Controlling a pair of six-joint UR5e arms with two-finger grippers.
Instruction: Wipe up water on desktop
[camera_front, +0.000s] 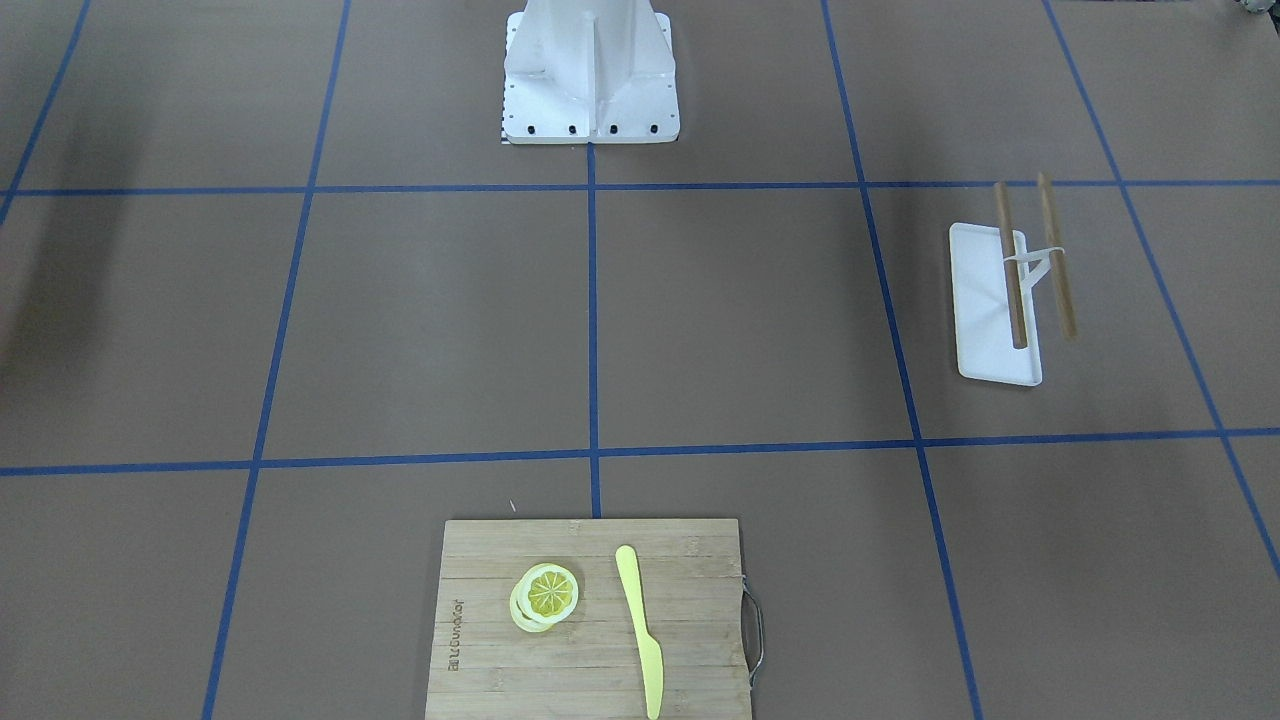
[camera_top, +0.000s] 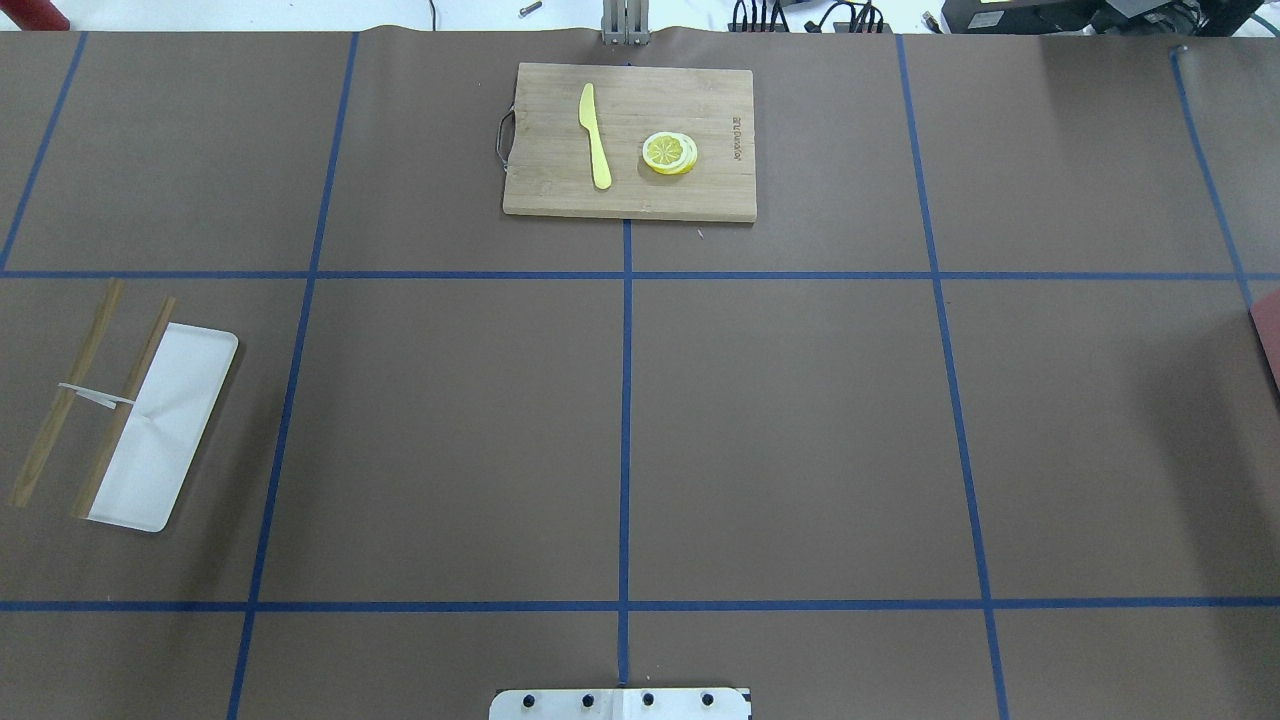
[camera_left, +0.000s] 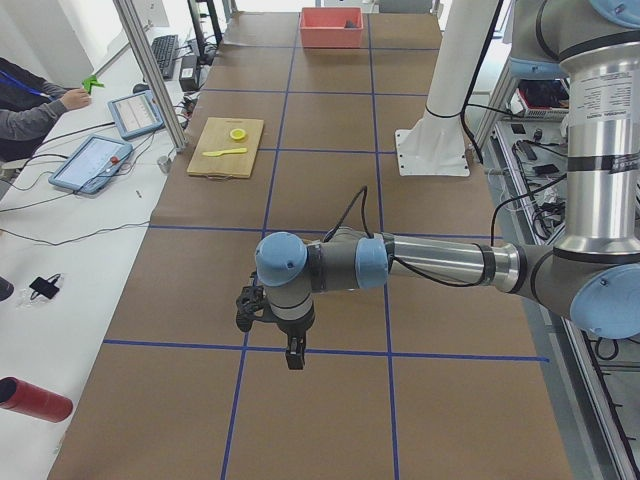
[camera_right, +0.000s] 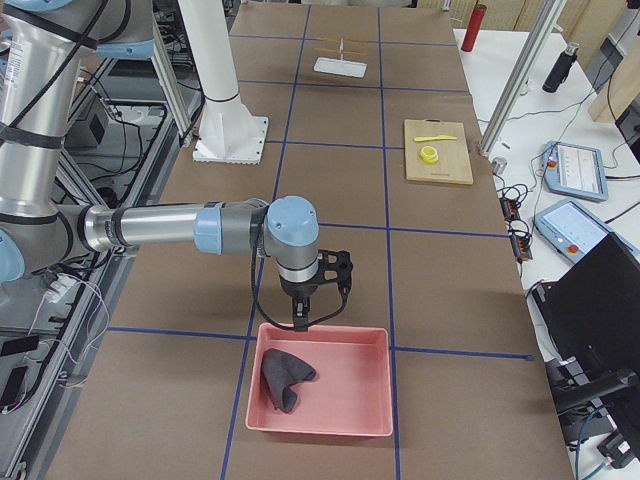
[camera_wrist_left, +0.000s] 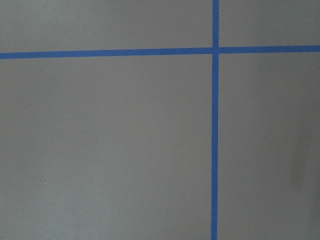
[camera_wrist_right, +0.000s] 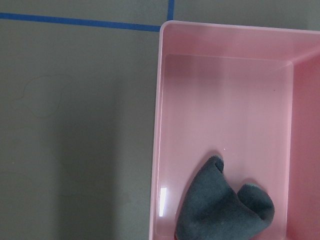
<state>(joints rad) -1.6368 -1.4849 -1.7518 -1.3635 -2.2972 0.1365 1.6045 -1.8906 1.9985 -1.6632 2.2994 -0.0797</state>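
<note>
The desktop (camera_top: 790, 430) is a flat brown surface crossed by blue tape lines. I see no clear water on it; the right wrist view shows only a faint curved outline (camera_wrist_right: 42, 95). A dark grey cloth (camera_right: 285, 378) lies crumpled in a pink tray (camera_right: 320, 330) and shows in the right wrist view (camera_wrist_right: 225, 210). My right gripper (camera_right: 300, 318) hangs over that tray's far rim, above the cloth; I cannot tell if it is open or shut. My left gripper (camera_left: 293, 355) hangs over bare desktop near a tape crossing; I cannot tell its state either.
A bamboo cutting board (camera_top: 630, 200) with lemon slices (camera_top: 670, 153) and a yellow knife (camera_top: 595, 135) lies at the far middle. A white tray (camera_top: 170, 420) with two wooden sticks (camera_top: 120, 410) lies on my left. The robot base (camera_front: 590, 70) stands mid-table.
</note>
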